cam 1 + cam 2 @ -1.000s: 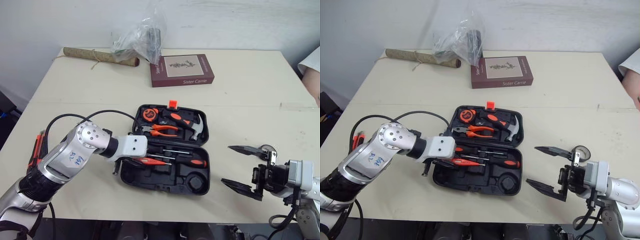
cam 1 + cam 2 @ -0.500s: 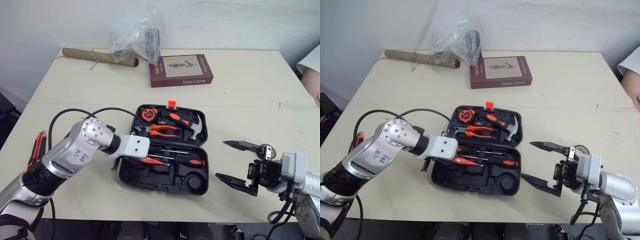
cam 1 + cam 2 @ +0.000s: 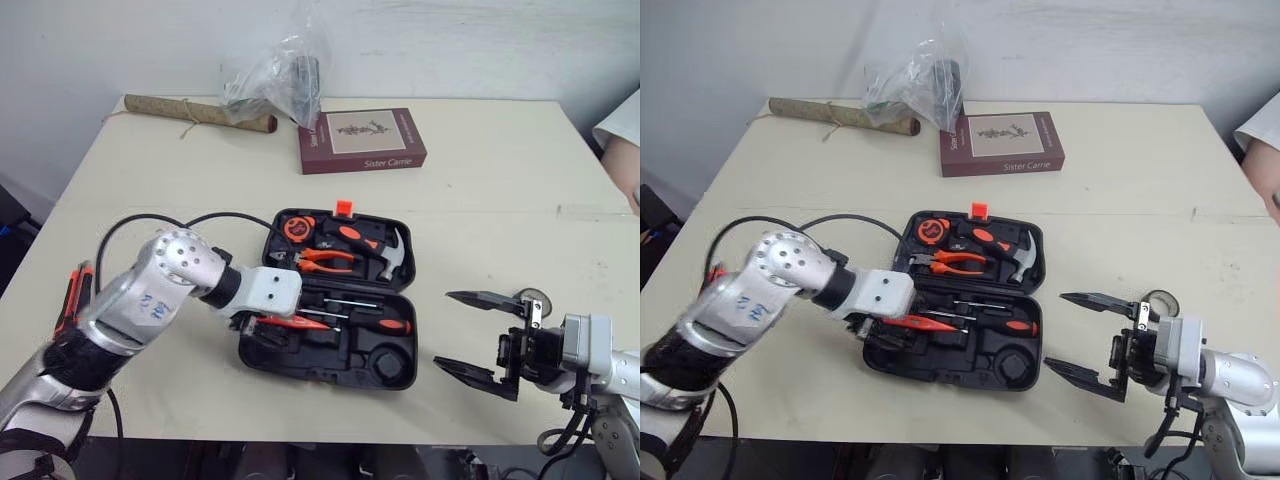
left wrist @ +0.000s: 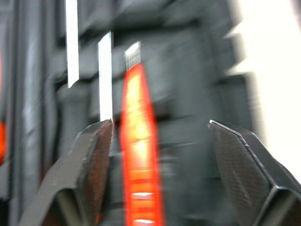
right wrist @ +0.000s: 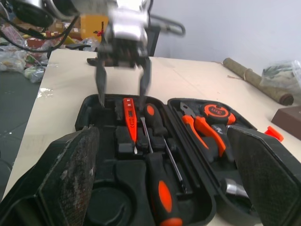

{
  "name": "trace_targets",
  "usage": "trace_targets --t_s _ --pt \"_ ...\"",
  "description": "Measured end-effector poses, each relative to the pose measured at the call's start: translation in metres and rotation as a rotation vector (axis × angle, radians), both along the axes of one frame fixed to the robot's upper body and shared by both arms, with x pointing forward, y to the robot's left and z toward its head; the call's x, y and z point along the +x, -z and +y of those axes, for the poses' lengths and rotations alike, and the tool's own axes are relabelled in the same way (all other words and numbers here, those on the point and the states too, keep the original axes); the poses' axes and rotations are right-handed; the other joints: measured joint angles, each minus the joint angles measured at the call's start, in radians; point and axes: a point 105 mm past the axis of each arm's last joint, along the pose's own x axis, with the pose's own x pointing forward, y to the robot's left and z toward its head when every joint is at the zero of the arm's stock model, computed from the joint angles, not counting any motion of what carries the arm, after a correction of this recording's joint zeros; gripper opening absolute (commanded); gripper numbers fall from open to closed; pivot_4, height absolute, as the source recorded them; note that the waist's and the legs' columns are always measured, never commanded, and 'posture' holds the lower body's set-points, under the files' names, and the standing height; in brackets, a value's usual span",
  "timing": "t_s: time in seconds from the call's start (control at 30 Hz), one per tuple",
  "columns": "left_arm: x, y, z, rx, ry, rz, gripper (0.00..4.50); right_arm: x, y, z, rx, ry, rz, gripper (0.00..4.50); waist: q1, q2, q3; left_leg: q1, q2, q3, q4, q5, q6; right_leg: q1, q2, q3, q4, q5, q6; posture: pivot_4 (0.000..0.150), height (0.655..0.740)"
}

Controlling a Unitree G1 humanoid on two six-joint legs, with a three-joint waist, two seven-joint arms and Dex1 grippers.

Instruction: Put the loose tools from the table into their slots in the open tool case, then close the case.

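The left tool point(image 5: 121, 101) gapes above the counter point(image 3: 480, 190), over the left side of the open case point(image 3: 330, 365). The right tool point(image 3: 444, 328), agape even wider, hovers just right of the case. A red tester point(image 3: 290, 322) lies in the case, between the left tool's fingers.

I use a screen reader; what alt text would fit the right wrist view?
The left gripper hangs open over a red screwdriver lying in the open tool case; orange pliers and a tape measure sit in it too.
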Motion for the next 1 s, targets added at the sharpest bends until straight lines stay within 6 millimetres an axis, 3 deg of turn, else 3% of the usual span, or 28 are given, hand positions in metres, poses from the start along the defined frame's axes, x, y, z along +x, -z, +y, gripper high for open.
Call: trace_targets --t_s 0.1,0.2,0.37,0.5,0.7,1.0 --pt "0.003 -0.022 0.009 -0.018 -0.031 -0.049 3.14 -0.001 0.003 -0.002 -0.004 -0.008 0.005 4.50 0.002 0.000 0.000 0.001 0.000 0.000 0.000 0.000 0.000 0.001 0.000 0.000 0.000 0.000 0.000 0.150 0.7400" --pt "0.017 -0.030 0.008 -0.166 -0.066 -0.100 2.33 -0.002 0.009 -0.005 0.000 -0.011 0.014 4.50 0.005 0.000 0.000 0.000 -0.001 -0.001 0.001 0.000 0.000 0.001 -0.001 0.000 0.001 0.000 0.000 0.150 0.7400" --pt "0.025 -0.002 0.014 -0.373 -0.128 -0.053 0.03 -0.007 0.023 -0.013 0.005 -0.011 0.039 4.50 0.000 0.000 0.000 0.000 0.000 -0.001 0.002 0.000 0.000 0.001 -0.001 0.000 0.005 0.000 0.000 0.150 0.7400" --pt "0.022 0.024 0.019 -0.450 -0.174 -0.026 0.03 -0.009 0.029 -0.018 0.000 -0.010 0.043 4.50 -0.001 0.000 0.000 0.000 0.000 -0.001 0.003 0.000 0.000 0.001 -0.001 0.000 0.004 0.000 0.000 0.150 0.7400" --pt "0.015 0.046 0.021 -0.530 -0.202 -0.002 0.03 -0.007 0.030 -0.021 0.001 0.000 0.034 4.50 0.003 0.000 0.000 0.000 0.000 -0.001 0.004 0.000 0.001 0.001 -0.003 0.000 0.004 0.000 0.000 0.150 0.7400" --pt "0.031 0.059 0.024 -0.567 -0.274 -0.030 0.03 -0.003 0.020 -0.014 0.008 -0.012 0.003 4.50 0.003 0.000 0.000 0.001 0.000 -0.001 0.004 0.000 0.001 0.001 -0.003 0.000 0.005 0.000 0.000 0.150 0.7400"
